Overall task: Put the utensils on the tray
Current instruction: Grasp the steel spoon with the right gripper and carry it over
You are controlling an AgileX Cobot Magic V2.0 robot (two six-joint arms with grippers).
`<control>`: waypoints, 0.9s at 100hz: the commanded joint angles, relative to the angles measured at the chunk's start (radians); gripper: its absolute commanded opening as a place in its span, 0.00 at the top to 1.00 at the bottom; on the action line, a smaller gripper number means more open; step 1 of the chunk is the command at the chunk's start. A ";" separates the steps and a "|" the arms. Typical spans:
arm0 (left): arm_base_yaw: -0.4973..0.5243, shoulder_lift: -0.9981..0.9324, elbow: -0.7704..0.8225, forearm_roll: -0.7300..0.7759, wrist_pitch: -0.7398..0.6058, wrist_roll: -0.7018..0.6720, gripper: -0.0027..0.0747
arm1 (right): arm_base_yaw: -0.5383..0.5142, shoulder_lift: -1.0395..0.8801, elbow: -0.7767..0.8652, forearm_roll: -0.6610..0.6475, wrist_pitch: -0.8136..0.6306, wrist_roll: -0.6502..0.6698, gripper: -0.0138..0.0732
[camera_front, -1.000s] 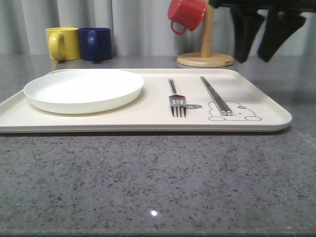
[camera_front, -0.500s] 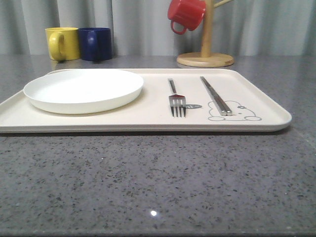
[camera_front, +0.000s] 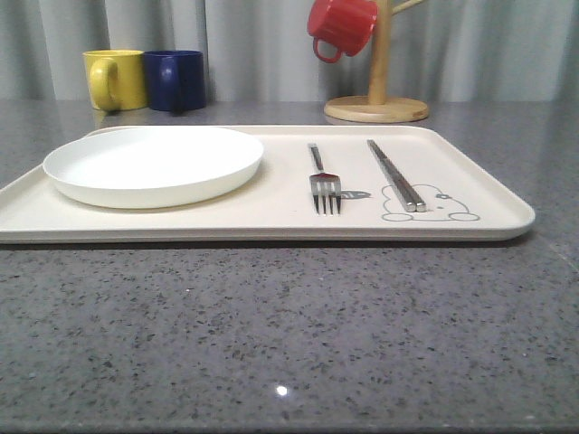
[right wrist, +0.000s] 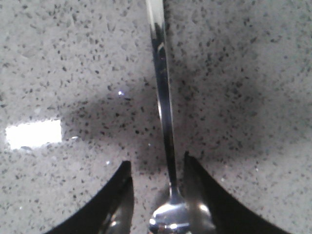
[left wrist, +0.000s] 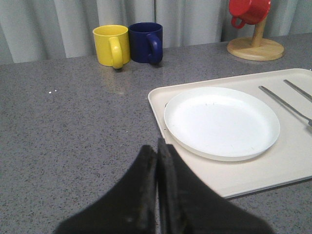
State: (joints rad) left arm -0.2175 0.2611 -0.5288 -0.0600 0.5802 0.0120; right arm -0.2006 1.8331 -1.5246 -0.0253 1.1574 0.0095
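While speckled stone lies beneath, a slim shiny spoon (right wrist: 165, 122) sits between claw (right wrist: 158, 195) tips.

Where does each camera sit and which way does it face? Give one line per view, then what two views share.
Front view: low at the table's near side, looking forward across the tray, fork, chopsticks and plate; no part of the robot.
Left wrist view: above the counter beside the tray, facing the yellow mug and blue mug; left gripper shut.
Right wrist view: looking straight down at the spoon on the counter between the right gripper jaws, open.
Shared: front and left wrist views both show tray, plate and mugs.
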 commanded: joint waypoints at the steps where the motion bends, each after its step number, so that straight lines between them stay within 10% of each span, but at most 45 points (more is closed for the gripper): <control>1: -0.007 0.010 -0.028 -0.003 -0.073 -0.003 0.99 | -0.011 -0.028 -0.025 0.000 -0.025 -0.015 0.55; 32: -0.007 0.010 -0.028 -0.003 -0.073 -0.003 0.99 | -0.015 -0.020 -0.025 0.005 -0.026 -0.009 0.94; 90: -0.007 0.010 -0.028 -0.003 -0.073 -0.003 0.99 | 0.341 -0.181 -0.025 0.218 -0.052 0.042 0.94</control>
State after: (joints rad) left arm -0.2175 0.2611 -0.5288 -0.0600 0.5802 0.0120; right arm 0.0754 1.6944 -1.5246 0.1284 1.1425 0.0176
